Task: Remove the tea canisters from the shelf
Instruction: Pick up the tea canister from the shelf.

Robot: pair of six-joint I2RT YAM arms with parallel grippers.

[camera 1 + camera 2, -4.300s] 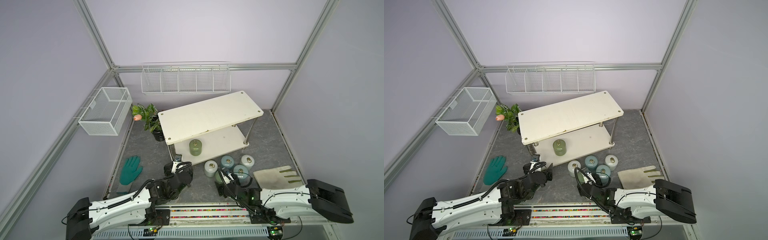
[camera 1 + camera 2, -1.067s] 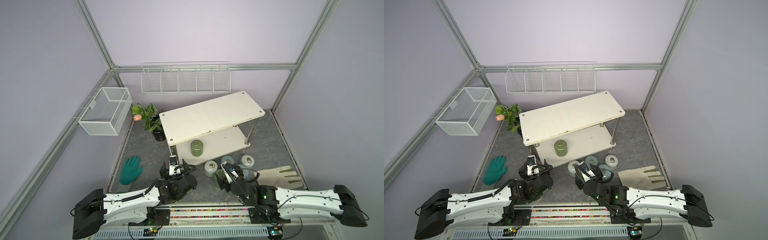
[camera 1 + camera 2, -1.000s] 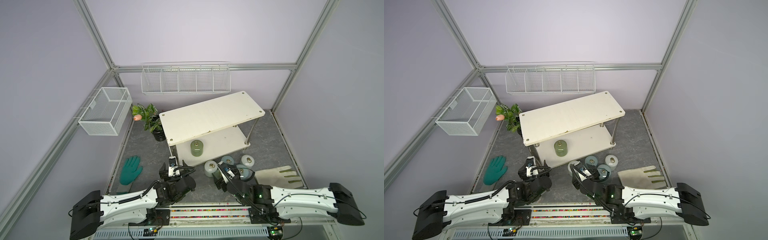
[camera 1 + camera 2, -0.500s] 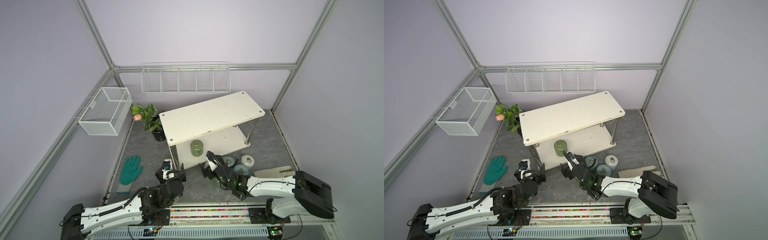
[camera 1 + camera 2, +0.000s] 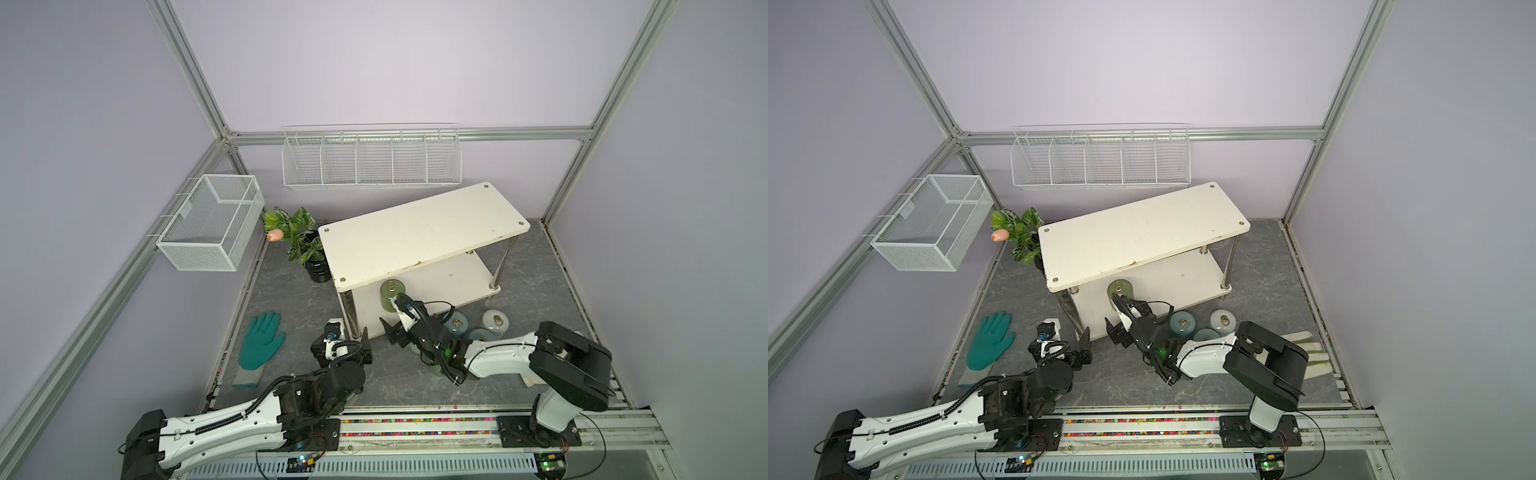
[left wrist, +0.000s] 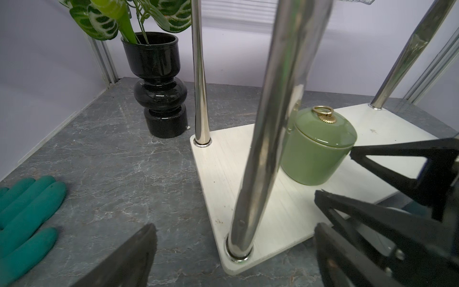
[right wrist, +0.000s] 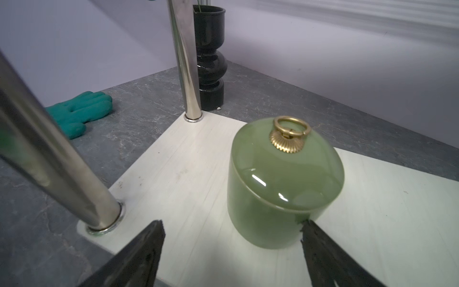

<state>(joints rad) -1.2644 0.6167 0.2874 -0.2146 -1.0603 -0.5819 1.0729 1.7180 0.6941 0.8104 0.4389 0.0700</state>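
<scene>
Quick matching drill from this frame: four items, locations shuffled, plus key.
1. olive green canister
2. teal glove
3. black pot
4. white canister

a. on the floor, next to a pale blue canister
b. on the lower tier of the shelf
c. flat on the floor, apart from the shelf
d. on the floor, holding a plant

Pairs: 1-b, 2-c, 3-d, 4-a
</scene>
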